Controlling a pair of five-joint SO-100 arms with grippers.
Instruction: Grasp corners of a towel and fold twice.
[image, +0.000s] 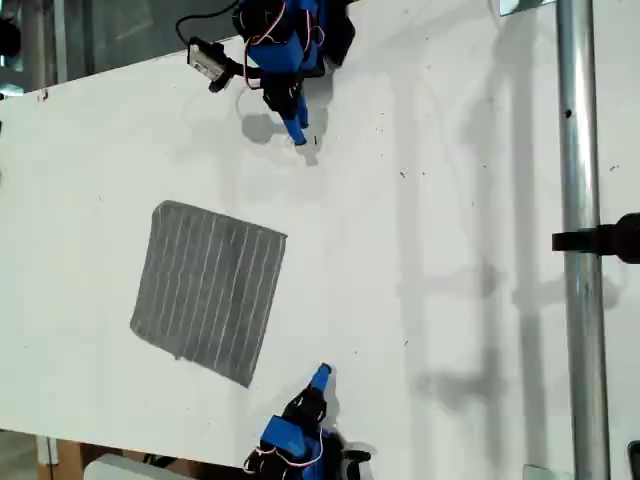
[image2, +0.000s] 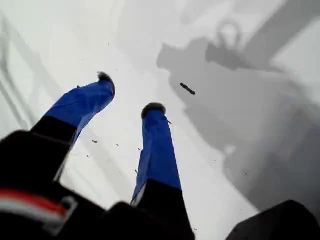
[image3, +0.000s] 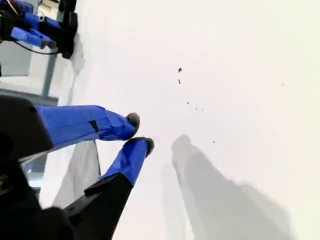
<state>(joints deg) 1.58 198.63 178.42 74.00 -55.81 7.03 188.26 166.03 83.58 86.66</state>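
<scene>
The towel (image: 208, 290), grey with pale stripes, lies flat and unfolded on the white table (image: 450, 200), toward the exterior view's left. Its corners (image: 247, 385) all rest on the table. My first gripper (image: 297, 135) hangs at the exterior view's top, above bare table, slightly open (image2: 128, 92) and holding nothing. My second gripper (image: 321, 375) is at the exterior view's bottom, just right of the towel's nearest corner. Its fingertips (image3: 140, 132) are together with nothing between them. An edge of the towel (image3: 80, 170) shows behind its fingers.
A metal pole (image: 578, 250) with a black clamp (image: 610, 240) runs down the exterior view's right and casts shadows on the table. The table's edges run close behind both arm bases. The first arm (image3: 40, 30) shows far off in the second wrist view.
</scene>
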